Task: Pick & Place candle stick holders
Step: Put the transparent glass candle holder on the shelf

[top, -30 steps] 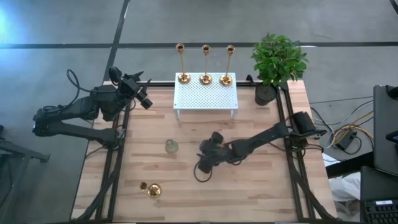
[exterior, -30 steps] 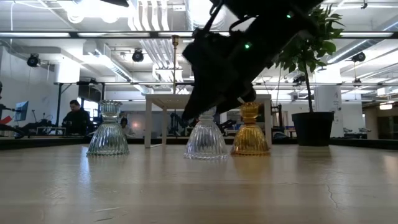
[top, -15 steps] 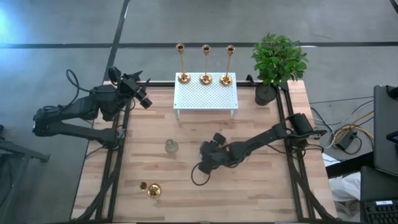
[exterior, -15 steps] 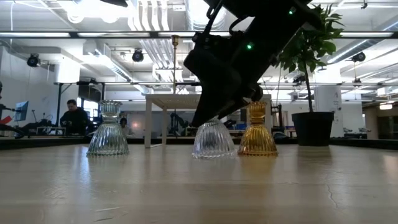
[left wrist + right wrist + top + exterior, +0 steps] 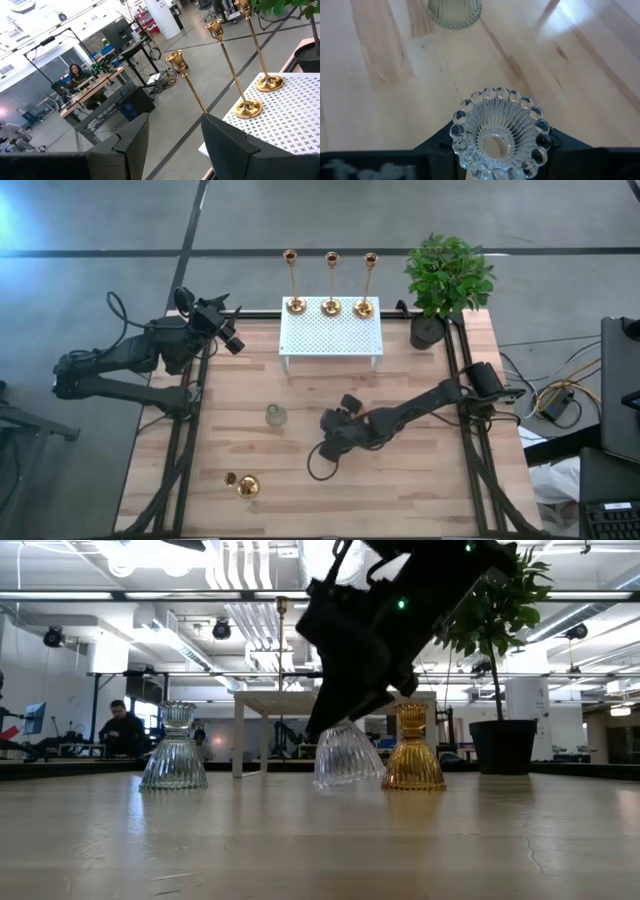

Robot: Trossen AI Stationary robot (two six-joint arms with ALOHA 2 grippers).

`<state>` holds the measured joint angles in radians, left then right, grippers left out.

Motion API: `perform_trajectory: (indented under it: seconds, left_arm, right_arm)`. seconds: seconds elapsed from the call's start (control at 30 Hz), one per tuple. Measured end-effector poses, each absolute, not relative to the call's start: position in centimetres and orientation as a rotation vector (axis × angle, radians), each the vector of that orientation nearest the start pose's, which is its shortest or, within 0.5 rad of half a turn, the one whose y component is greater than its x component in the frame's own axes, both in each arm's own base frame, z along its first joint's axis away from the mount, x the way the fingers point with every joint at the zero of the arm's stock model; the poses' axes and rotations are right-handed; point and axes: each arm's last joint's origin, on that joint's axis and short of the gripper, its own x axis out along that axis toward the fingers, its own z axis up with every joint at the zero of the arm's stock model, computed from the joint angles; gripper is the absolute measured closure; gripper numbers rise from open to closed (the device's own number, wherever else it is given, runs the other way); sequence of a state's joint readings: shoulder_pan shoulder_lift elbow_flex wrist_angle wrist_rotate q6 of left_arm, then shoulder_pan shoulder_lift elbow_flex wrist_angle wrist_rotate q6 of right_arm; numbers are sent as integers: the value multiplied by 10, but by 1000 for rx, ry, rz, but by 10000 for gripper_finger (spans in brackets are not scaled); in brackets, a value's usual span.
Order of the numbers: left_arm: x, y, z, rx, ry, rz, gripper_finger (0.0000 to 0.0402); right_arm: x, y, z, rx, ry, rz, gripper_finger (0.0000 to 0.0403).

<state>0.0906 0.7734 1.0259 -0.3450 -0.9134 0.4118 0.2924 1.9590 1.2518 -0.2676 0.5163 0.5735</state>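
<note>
Three gold candle stick holders [image 5: 331,280] stand upright by their round bases on a white perforated stand [image 5: 330,340] at the table's far middle. They also show in the left wrist view [image 5: 227,70]. My right gripper [image 5: 330,442] is at the table's middle, shut on a clear ribbed glass holder [image 5: 348,755]. My left gripper [image 5: 234,340] waits open and empty by the far left corner, its fingers apart in its wrist view [image 5: 175,145]. A small gold thing [image 5: 243,484] lies near the front left; what it is I cannot tell. My right gripper pinches the clear glass holder between its two fingers [image 5: 437,145], which sit on opposite sides just behind its beaded rim [image 5: 457,131]. The fingers slant down from the table's right. The holder's bell-shaped body [image 5: 350,765] hangs tilted, one edge of its base raised. I cannot tell whether the lower edge touches the table.
A second clear glass holder [image 5: 276,415] stands left of my right gripper and shows in the low view [image 5: 173,755]. An amber glass holder [image 5: 413,755] stands close beside the held one. A potted plant [image 5: 445,280] stands at the far right corner.
My right gripper has shut on the clear glass holder. It has also tipped it: the holder stood flat on its base, and one edge of the base is now raised.
</note>
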Motion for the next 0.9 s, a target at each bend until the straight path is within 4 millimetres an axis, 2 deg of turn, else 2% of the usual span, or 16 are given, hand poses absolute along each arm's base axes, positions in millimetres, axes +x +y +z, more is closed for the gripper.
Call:
perform_trajectory:
  seconds: [0.13,0.3,0.57,0.7,0.9]
  left_arm:
    - [136,35,399,415,294,971,214]
    - [136,35,399,418,296,969,214]
    - [136,35,399,424,300,972,214]
    - [136,35,399,424,300,971,214]
    - [136,35,399,423,301,972,213]
  right_arm:
    - [380,101,172,135,764,-464,278]
    - [374,97,200,137,696,-472,278]
    - [363,86,265,230,554,-449,279]
    - [356,68,295,314,491,-446,279]
    - [345,25,329,377,435,-529,279]
